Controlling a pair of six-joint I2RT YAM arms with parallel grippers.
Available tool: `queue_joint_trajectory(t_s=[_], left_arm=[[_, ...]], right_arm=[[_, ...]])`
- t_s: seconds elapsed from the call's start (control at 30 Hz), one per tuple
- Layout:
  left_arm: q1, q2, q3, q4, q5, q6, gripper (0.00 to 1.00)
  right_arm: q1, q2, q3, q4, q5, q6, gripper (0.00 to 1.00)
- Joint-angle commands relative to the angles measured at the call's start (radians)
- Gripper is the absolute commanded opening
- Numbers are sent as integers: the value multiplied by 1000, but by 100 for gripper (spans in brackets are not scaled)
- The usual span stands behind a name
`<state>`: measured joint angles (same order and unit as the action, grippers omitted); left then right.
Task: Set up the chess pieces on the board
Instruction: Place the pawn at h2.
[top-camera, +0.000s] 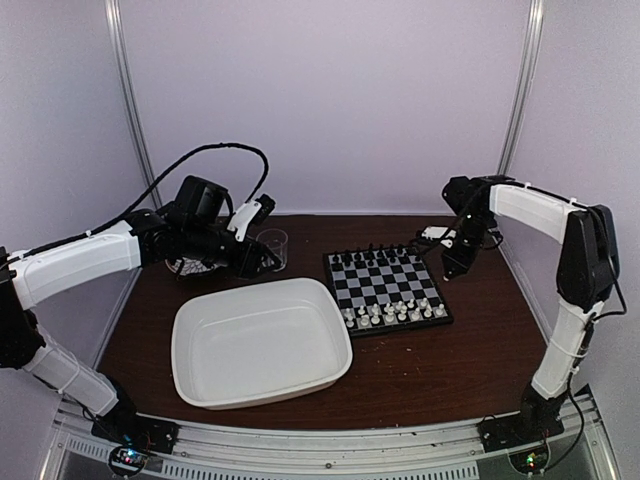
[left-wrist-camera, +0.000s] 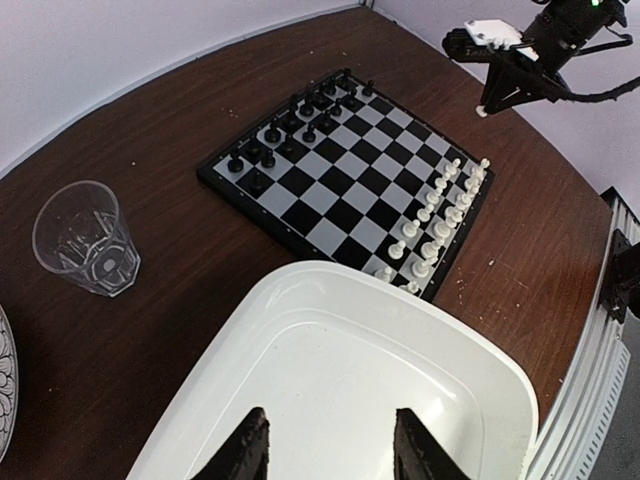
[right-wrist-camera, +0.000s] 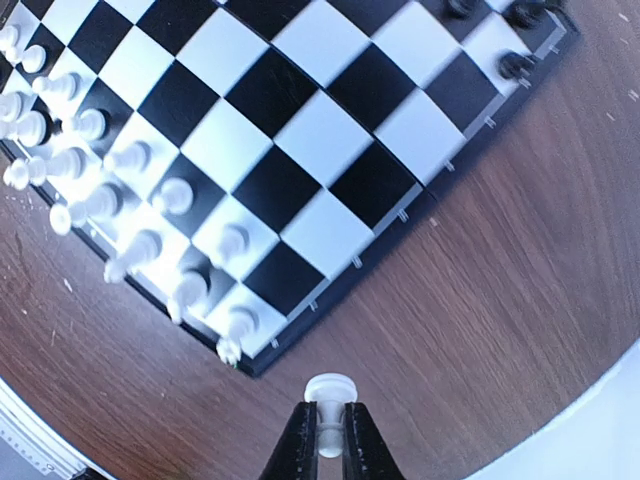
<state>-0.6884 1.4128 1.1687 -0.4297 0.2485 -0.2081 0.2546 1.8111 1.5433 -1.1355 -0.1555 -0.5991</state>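
White moulded plastic is what the right pincer (right-wrist-camera: 328, 418) has closed on. It holds a tiny white plastic pawn (right-wrist-camera: 328, 388), pinched across its thin waist, with one rounded end standing out beyond the fingertips. Whether that end is head or foot I cannot tell. The pawn hangs over the dark brown wooden desk (right-wrist-camera: 480, 330), just off a corner of the small black-and-pale checked chessboard (right-wrist-camera: 300, 130). It is near the end of the two rows of small white plastic chessmen (right-wrist-camera: 100, 170) already standing on the board. The tiny black chessmen (top-camera: 375, 257) line the far edge.

I judge such a piece to be nearly weightless, stiff and slick. It will not bend or crush, but it could swivel or squirt out of a two-point grip. The waist is the right place to hold it, since the flare on either side stops it sliding along the fingers. It should be set down straight so it lands flat. The standing pieces are packed close and look easy to topple, so the fingers need to come in from the open side.

The left pincer (left-wrist-camera: 330, 445) hovers over the large white oblong plastic tray (left-wrist-camera: 380, 350), jaws apart with nothing between them.
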Motion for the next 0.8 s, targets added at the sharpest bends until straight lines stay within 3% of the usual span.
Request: queue_joint_trajectory(t_s=[0.0,0.77], left_arm=[[0,-11,4,10,6,-13,43],[0,-30,-14,-3,-20,-14,43]], right_arm=[[47,110,74,-58,3,16,11],[92,242,44,-19,49,37,12]])
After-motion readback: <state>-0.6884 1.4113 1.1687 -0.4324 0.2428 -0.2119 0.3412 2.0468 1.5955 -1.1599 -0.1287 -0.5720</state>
